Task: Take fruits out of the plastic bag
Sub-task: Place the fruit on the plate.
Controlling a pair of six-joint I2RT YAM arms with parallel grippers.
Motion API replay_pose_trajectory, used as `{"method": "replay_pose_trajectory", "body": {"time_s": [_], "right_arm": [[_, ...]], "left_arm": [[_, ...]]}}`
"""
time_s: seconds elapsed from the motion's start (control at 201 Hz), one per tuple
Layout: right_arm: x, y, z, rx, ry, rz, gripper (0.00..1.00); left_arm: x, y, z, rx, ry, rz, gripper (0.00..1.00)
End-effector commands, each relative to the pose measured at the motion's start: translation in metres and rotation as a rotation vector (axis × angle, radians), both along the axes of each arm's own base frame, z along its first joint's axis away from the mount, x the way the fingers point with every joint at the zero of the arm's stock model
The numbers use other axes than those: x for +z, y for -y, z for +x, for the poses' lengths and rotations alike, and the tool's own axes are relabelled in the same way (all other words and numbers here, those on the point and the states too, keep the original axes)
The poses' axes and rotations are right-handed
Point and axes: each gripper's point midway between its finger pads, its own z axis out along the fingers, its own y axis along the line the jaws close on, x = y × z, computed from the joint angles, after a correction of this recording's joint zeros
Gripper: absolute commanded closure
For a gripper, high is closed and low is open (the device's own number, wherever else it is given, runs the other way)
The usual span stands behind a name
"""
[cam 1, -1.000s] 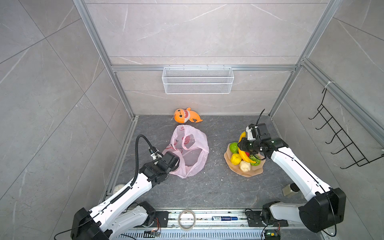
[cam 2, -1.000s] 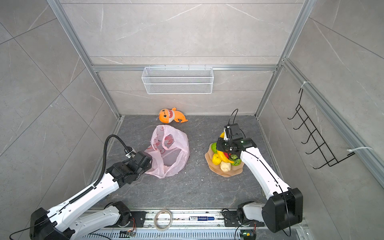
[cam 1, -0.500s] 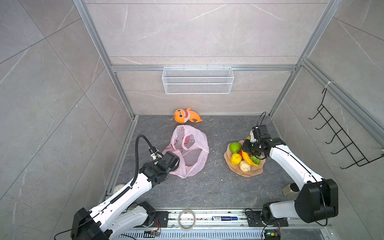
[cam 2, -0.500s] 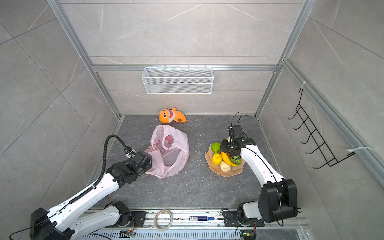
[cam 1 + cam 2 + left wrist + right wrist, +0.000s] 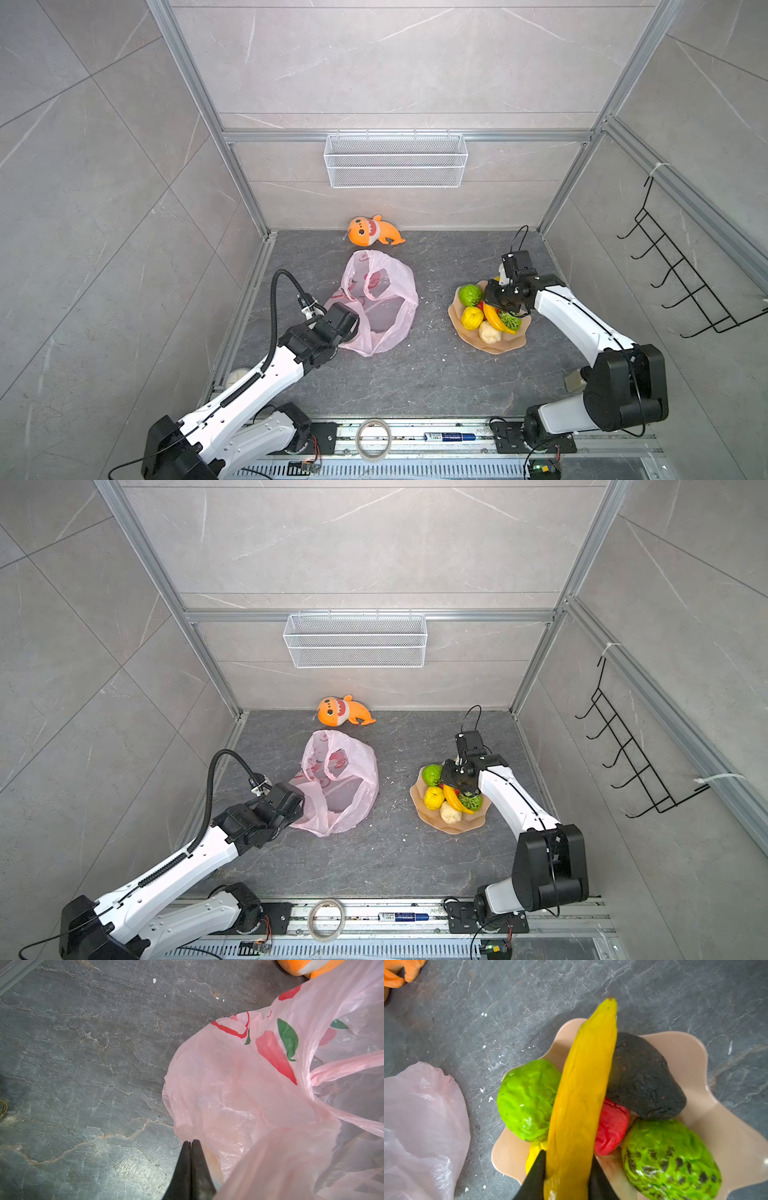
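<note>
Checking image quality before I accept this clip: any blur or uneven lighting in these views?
Left wrist: plastic bag blurs close to the lens, floor sharp. Right wrist: banana soft at its near end. Both top views: evenly lit, sharp.

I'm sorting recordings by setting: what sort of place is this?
Probably a robot test cell: aluminium frame, left arm and right arm mounted on a front rail, toy fruits on a plate.

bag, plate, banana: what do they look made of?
plastic bag: thin translucent pink film, glossy and crinkled; the floor shows through it.
plate: peach, smooth, glossy, scalloped rim; probably moulded plastic, could be ceramic.
banana: yellow, dull wrinkled skin; looks like soft foam or rubber, unsure.
</note>
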Motion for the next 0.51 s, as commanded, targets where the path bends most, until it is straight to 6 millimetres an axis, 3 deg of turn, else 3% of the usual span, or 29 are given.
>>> {"method": "replay_pose_trajectory", "body": {"time_s": [0.0,0.503], "right_arm": [[-0.011,0.006,-0.004,-0.007,-0.028,-0.029,0.7],[-0.023,0.014,-0.006,-0.013,-0.064,-0.077,0.67]], "left_arm": [[0.006,-0.001,0.002,0.003,0.011,0.004,1.0],[0.006,-0.005,-0.002,0.011,0.012,0.004,1.0]]}}
